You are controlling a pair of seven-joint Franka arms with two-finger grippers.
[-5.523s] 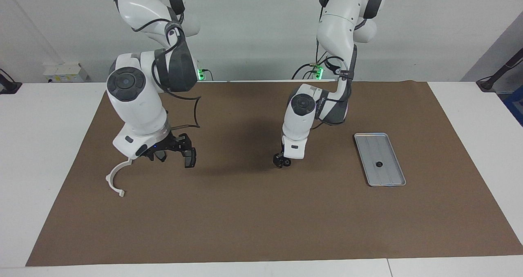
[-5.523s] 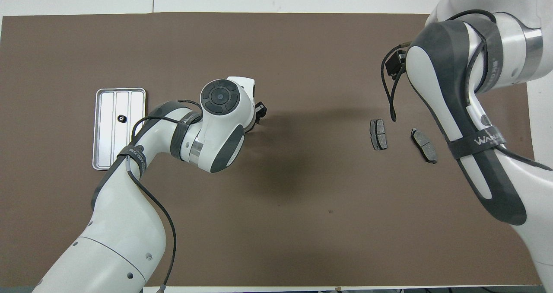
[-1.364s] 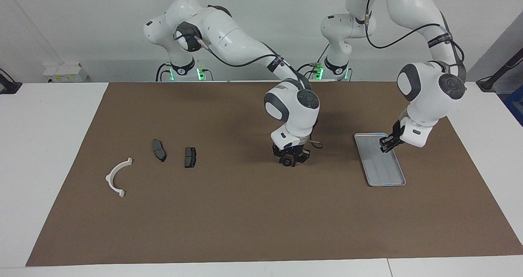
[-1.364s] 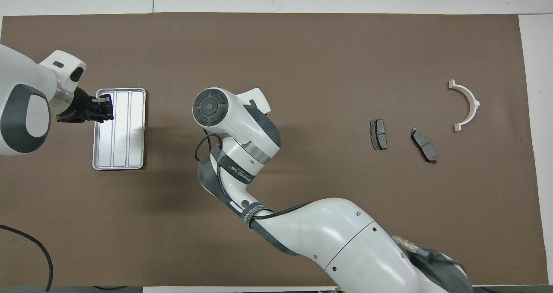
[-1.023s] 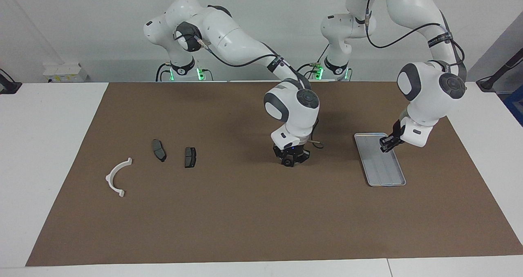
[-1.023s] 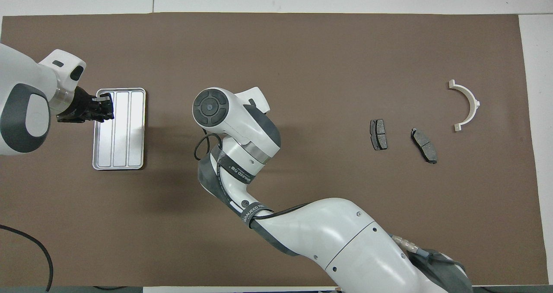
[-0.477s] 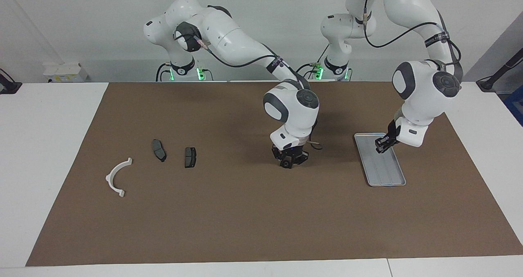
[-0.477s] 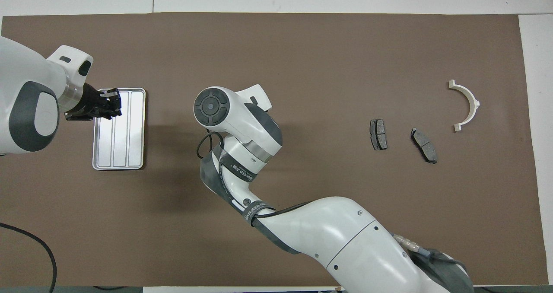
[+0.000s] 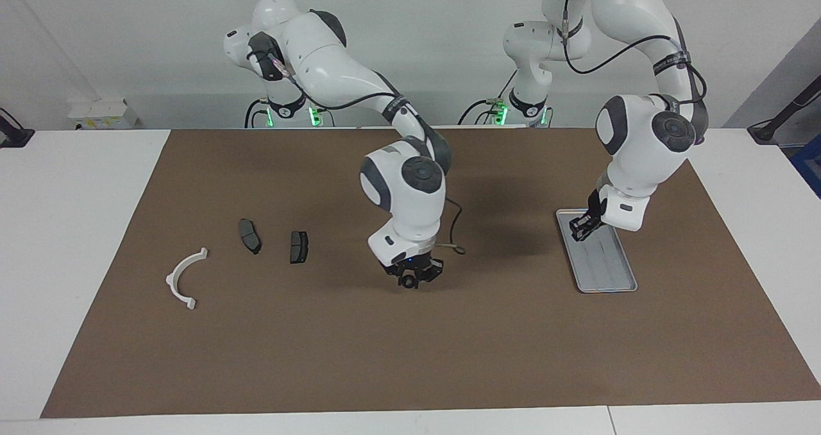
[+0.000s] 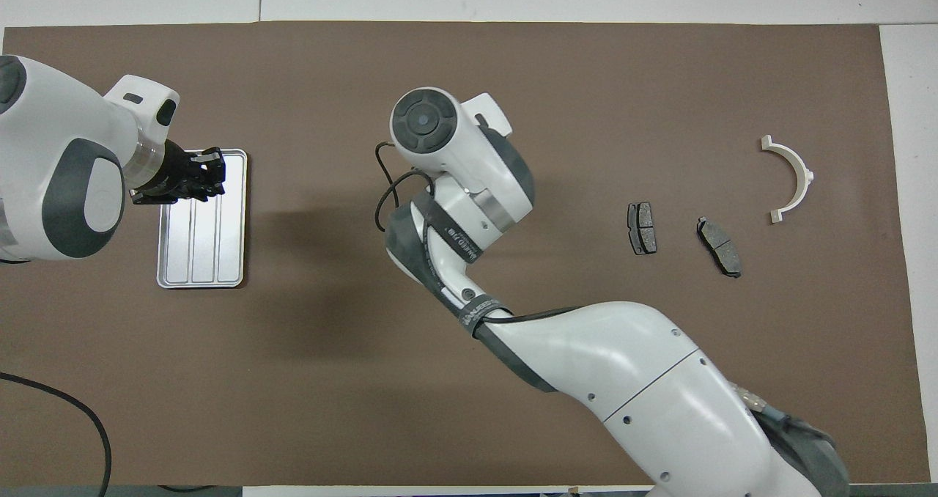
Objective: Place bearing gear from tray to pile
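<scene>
A small dark ring, the bearing gear [image 9: 408, 283], hangs just above the brown mat near the table's middle, with my right gripper [image 9: 411, 280] shut on it. In the overhead view the right wrist hides both. The silver tray [image 9: 609, 274] [image 10: 198, 262] lies toward the left arm's end and its ridged floor shows nothing on it. My left gripper [image 9: 580, 226] [image 10: 209, 171] hovers shut over the tray's end farther from the robots; I cannot make out anything between its fingertips. The pile, a white bracket [image 9: 183, 278] and two dark brake pads [image 9: 250, 236] [image 9: 298, 247], lies toward the right arm's end.
A brown mat [image 9: 410, 358] covers most of the white table. In the overhead view the bracket [image 10: 791, 178] and the two pads [image 10: 642, 227] [image 10: 719, 245] lie spread apart. A loose cable [image 9: 452, 246] dangles by the right wrist.
My right arm has swung from the middle toward the pile's end with the bearing gear in its grip. My left gripper has slid across the tray toward the table's middle.
</scene>
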